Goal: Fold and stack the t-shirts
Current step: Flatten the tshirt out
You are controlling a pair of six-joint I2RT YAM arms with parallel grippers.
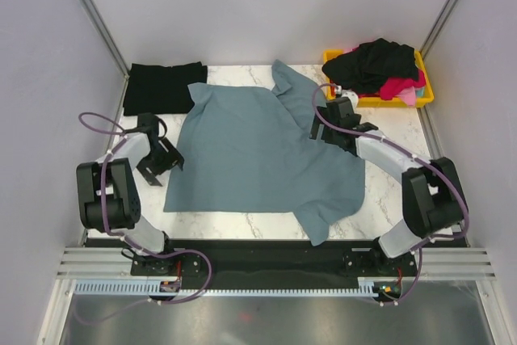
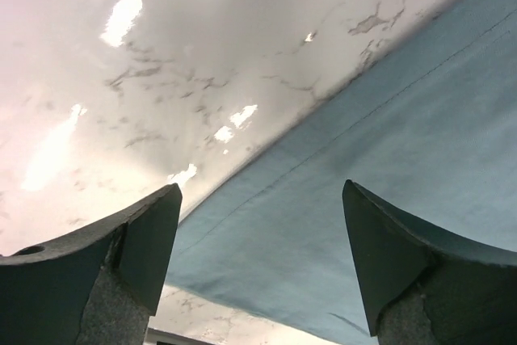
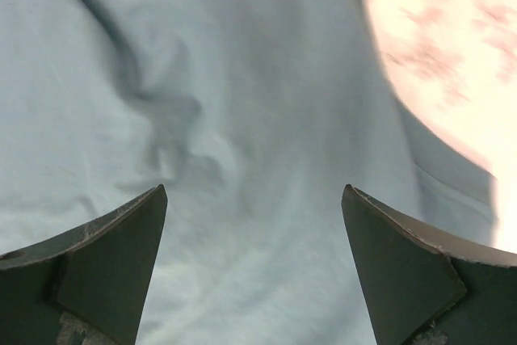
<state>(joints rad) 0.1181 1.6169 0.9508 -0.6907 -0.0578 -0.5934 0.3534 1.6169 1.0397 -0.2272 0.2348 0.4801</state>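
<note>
The slate blue-grey t-shirt [image 1: 258, 155] lies spread across the middle of the counter [image 1: 234, 224]. The left hand [image 2: 258, 199], fingers apart, sits low at its left hem. The right hand [image 3: 254, 199], also spread wide, hangs over its right side, perhaps touching cloth. Far left lies a folded black t-shirt [image 1: 161, 86]; far right, a yellow bin [image 1: 388, 103] holds more shirts [image 1: 380, 62].

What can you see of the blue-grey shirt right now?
The blue-grey shirt lies spread open and unfolded across the middle of the marble table. It looks soft, cotton-like and lightly wrinkled. One sleeve points to the far side and another trails toward the near edge. Its far left corner meets the folded black shirt. The left hand hovers open at its left edge, and the right hand is open over its right side. Neither grips it.
</note>
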